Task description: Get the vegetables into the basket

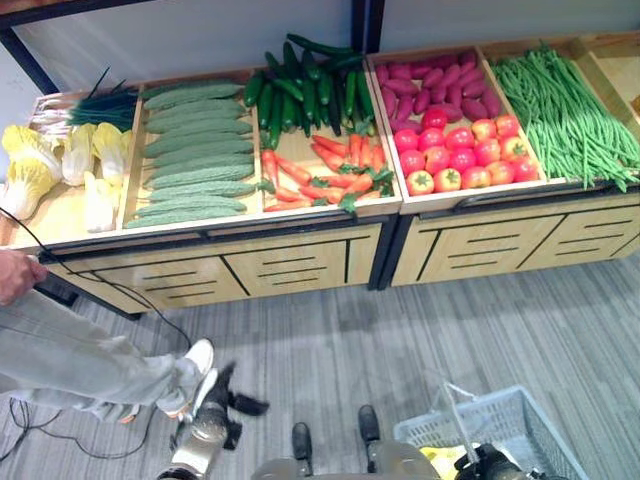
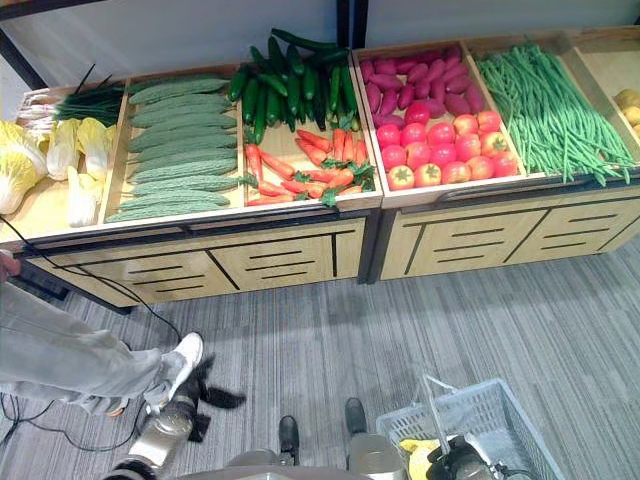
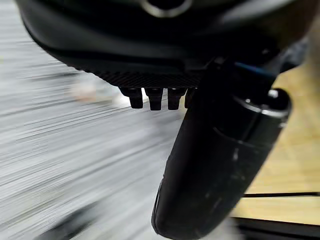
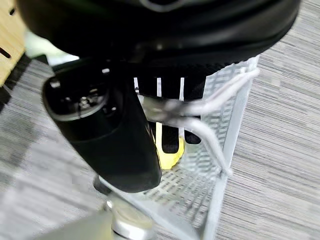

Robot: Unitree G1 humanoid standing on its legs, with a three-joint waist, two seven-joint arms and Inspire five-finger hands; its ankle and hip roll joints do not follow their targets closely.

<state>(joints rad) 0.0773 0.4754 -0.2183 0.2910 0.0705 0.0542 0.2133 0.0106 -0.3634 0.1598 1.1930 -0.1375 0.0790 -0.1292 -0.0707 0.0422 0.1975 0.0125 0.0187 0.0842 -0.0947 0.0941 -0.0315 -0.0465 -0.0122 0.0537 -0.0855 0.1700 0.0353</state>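
Note:
Vegetables lie in the wooden display bins: pale cabbages (image 1: pixel 30 165), long green gourds (image 1: pixel 190 150), dark cucumbers (image 1: pixel 305 85), carrots (image 1: pixel 330 170), tomatoes (image 1: pixel 460 150), purple sweet potatoes (image 1: pixel 435 85) and green beans (image 1: pixel 570 115). A light blue-grey plastic basket (image 1: pixel 510 425) hangs low at my right, over the floor. My right hand (image 4: pixel 110 135) is shut on the basket's handle (image 4: pixel 200 107). A yellow item (image 4: pixel 167 157) lies inside the basket. Low at my left, my left hand (image 1: pixel 225 400) hangs open and holds nothing, well short of the bins.
A person's leg with a white shoe (image 1: pixel 195 360) stands close beside my left hand, and the person's hand (image 1: pixel 15 275) is at the left edge. Grey striped floor (image 1: pixel 330 340) lies between me and the bins' drawer fronts (image 1: pixel 290 265).

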